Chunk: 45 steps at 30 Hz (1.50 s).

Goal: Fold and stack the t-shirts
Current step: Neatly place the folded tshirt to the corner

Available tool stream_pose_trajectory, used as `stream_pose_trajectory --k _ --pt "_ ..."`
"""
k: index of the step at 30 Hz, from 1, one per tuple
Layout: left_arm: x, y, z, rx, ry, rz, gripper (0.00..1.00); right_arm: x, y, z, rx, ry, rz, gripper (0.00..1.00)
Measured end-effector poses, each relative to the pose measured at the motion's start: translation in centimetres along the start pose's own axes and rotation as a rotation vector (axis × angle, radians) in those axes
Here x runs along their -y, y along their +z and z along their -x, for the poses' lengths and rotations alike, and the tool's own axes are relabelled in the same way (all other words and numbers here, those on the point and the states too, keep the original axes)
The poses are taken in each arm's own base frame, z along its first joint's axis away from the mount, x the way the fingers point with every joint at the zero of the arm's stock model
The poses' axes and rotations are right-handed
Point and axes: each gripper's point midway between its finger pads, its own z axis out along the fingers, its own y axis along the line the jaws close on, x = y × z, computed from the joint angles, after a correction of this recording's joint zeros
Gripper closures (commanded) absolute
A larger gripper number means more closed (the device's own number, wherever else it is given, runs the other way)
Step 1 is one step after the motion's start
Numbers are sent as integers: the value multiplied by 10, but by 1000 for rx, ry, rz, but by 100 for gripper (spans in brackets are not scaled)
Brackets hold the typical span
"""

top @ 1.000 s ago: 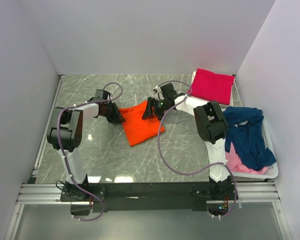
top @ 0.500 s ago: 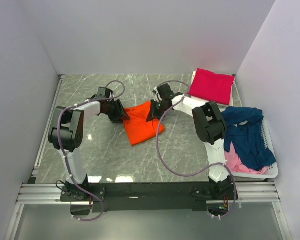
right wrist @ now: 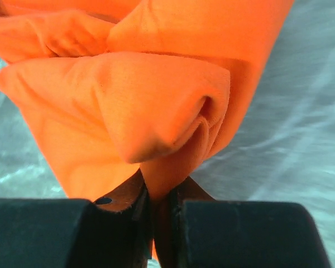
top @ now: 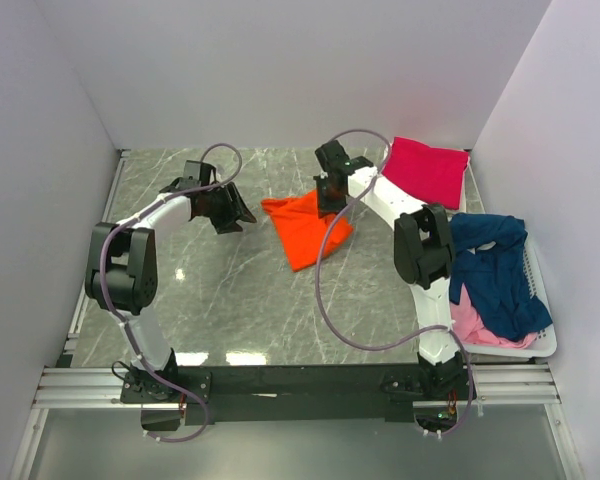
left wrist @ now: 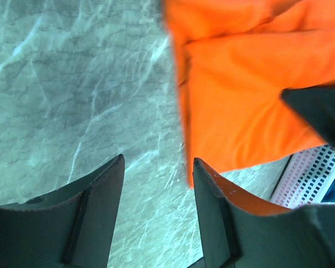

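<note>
Right gripper (right wrist: 159,206) pinched a bunched fold of the orange t-shirt (top: 305,232), near the table's (top: 200,290) far edge. Left gripper (left wrist: 156,184) stood open, empty, beside it. Advised: move slowly toward the far-right magenta t-shirt (top: 425,170), keeping folds intact.

The counter (top: 230,310) is grey-green marbled stone with pale veins, glossy enough to show two bright light spots by its near edge. A white plastic basket (top: 538,347) with a perforated wall sits along the right edge, toward the near right corner. Plain white walls (top: 280,70) enclose the left, far and right edges. An aluminium rail (top: 80,385) runs along the near edge.
</note>
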Motion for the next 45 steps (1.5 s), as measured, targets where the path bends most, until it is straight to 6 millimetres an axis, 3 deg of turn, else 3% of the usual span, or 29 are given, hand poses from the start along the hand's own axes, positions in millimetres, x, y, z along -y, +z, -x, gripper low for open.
stream_pose_trajectory --k 11,18,23,29,34,40,45 --pt "-13 -6 13 25 -36 9 42 62 -30 63 124 8 -258 100" --pt "-26 -10 25 61 -91 40 42 132 -33 105 186 66 -365 100" --pt "-30 -9 35 84 -117 65 42 175 -47 129 245 85 -401 100" --pt "-32 -8 43 101 -142 98 42 187 -63 168 373 97 -361 100" --pt "-34 -9 45 102 -155 123 42 190 -71 188 443 111 -303 100" --pt "-35 -4 50 100 -178 133 42 207 -76 198 478 141 -262 100" --pt "-37 -1 49 94 -194 137 42 233 -82 201 495 194 -239 100"
